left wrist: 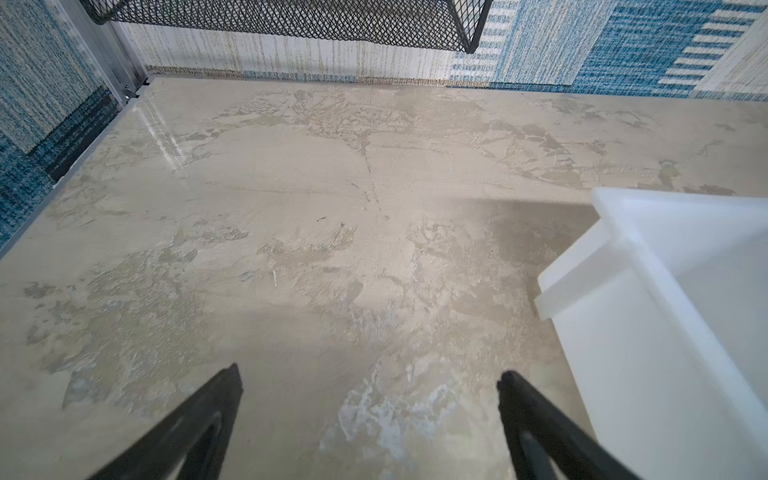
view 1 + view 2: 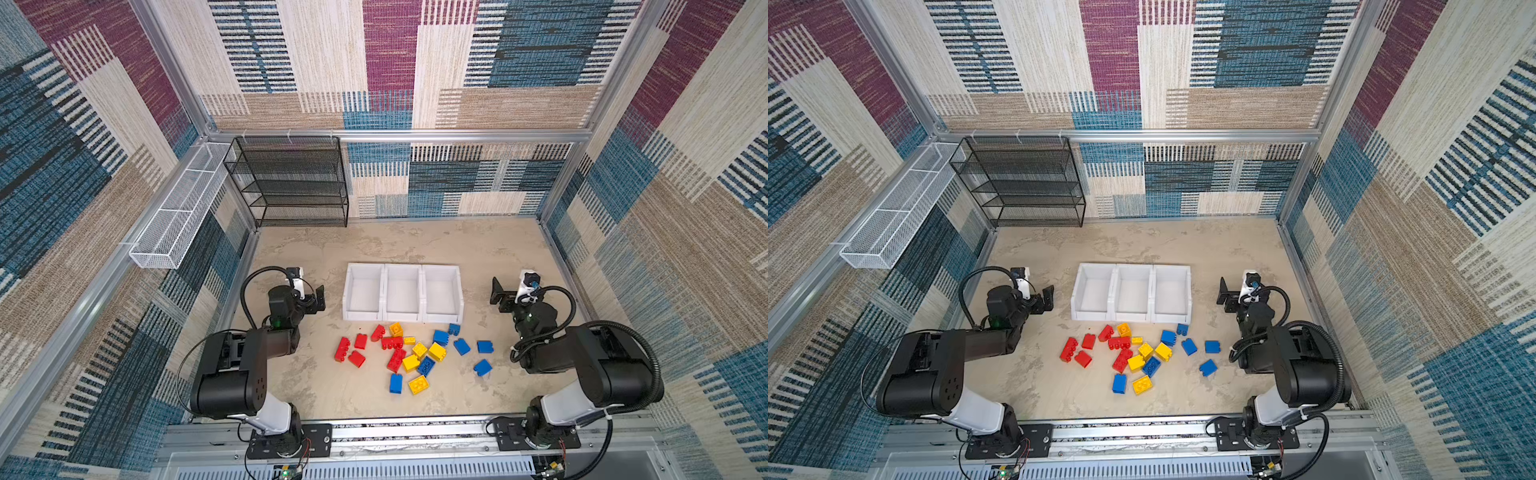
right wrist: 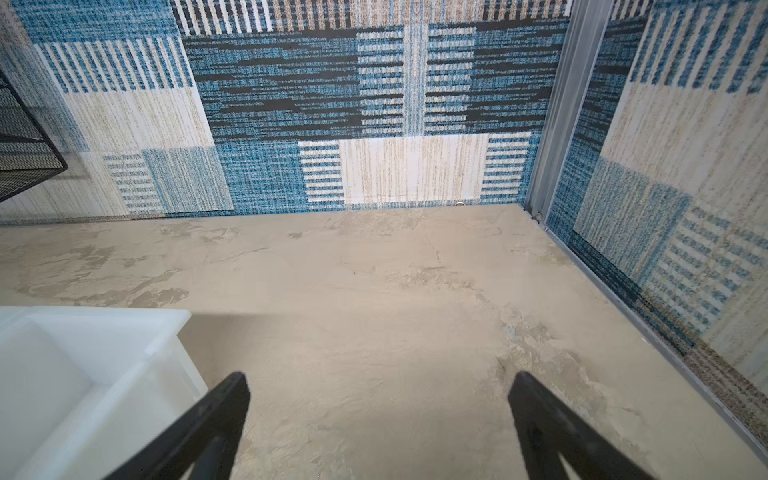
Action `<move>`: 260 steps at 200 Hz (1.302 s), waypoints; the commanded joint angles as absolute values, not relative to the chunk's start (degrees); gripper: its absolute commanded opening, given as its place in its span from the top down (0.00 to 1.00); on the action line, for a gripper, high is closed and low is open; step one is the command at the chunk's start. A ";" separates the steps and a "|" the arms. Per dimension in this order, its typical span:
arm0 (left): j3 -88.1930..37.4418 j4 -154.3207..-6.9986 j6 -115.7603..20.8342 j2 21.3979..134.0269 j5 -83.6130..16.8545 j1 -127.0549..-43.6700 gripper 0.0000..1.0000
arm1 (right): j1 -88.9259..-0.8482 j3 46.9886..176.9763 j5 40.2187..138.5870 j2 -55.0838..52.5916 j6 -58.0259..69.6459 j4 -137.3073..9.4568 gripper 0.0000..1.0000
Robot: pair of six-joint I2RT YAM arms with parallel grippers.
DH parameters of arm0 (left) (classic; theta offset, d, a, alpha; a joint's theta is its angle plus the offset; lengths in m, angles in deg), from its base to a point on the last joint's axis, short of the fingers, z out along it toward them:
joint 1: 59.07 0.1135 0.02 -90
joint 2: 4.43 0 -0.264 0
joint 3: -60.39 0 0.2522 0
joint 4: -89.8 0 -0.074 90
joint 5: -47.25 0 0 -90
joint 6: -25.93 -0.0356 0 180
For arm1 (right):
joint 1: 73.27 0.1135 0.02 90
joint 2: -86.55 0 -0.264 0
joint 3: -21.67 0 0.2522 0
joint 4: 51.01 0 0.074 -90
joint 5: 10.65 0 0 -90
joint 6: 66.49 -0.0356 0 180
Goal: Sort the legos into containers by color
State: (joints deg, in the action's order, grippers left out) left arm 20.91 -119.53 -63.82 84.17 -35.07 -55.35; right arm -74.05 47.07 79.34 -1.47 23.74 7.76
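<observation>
While legos litter the counter before the bins in both top views, wrist views miss them; left hand and right hand gape empty.

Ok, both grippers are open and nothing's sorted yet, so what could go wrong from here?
Mid-pile, red, yellow and blue legos touch; closing on one could drag a wrong-colour neighbour along.
One blue lego lies right by the containers' front wall, leaving a gripper little room there.
The left gripper and right gripper flank one small pile; reaching in together, they might collide.
</observation>
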 commanded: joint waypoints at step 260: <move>23.20 -119.67 -63.14 77.42 -38.79 -55.29 0.01 | -73.91 57.72 75.19 9.22 20.21 -20.33 0.00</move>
State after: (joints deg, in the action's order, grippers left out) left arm 21.72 -119.57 -63.77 83.12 -35.13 -55.35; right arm -74.02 49.32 78.71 2.48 23.48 1.72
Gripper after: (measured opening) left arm 0.992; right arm 0.995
